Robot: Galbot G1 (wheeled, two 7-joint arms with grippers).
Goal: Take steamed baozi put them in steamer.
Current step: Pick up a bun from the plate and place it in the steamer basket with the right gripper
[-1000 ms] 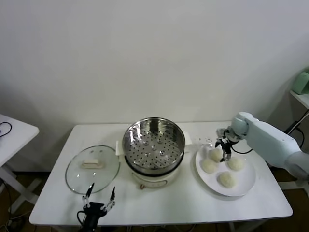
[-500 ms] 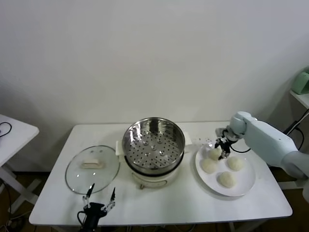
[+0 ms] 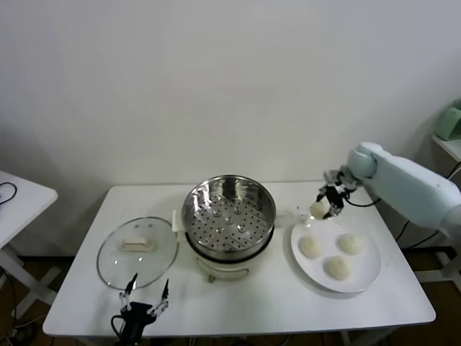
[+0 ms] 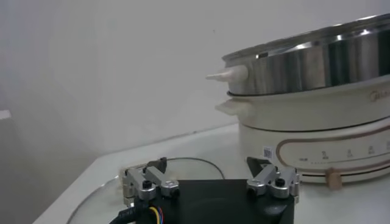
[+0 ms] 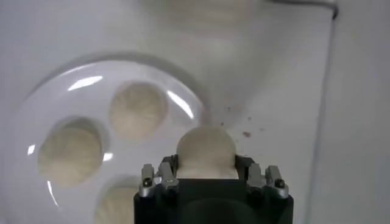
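Note:
My right gripper [image 3: 326, 204] is shut on one cream-white baozi [image 3: 318, 209], held above the table just off the plate's far left rim. In the right wrist view that baozi [image 5: 205, 148] sits between the jaws of the right gripper [image 5: 205, 167]. Three baozi [image 3: 310, 246] [image 3: 351, 243] [image 3: 336, 267] lie on the white plate [image 3: 367, 277]. The steamer [image 3: 229, 214], a steel perforated basket on a cream cooker base, stands mid-table with nothing in it. My left gripper [image 3: 144, 297] hangs open at the table's front left edge, with the steamer [image 4: 323, 58] ahead of it.
A round glass lid [image 3: 137, 250] with a cream handle lies flat to the left of the steamer. A second white table [image 3: 21, 198] stands at the far left. Small crumbs dot the table [image 5: 247, 134] beside the plate [image 5: 73, 82].
My right gripper has shut on the plate's far left baozi and lifted it up off the plate. The left arm has barely moved.

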